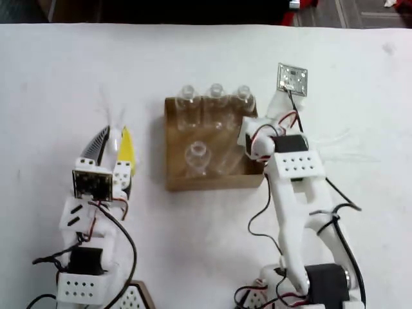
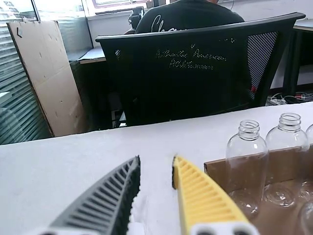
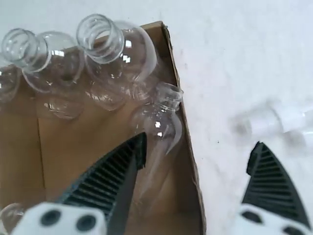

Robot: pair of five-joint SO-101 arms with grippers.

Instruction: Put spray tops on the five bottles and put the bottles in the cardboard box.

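The clear plastic bottles are sitting inside the shallow brown cardboard box, all with bare open mouths. Three of them are standing upright in a row along the far wall, long axes vertical and necks pointing straight up. A fourth bottle is standing upright nearer my side. A fifth, the tilted bottle, is leaning off vertical, its neck lying close to the box's right wall.

My right tool is hanging wide open astride that right wall. One black ribbed finger is sitting inside the box just beside the tilted bottle, and the other is hanging outside over the white worktop. I am gripping nothing with it. Near the outer finger a blurred white plastic piece is lying on the worktop.

My left tool, one finger grey and one yellow, is resting left of the box with a narrow gap between its tips, pointing toward the far edge.
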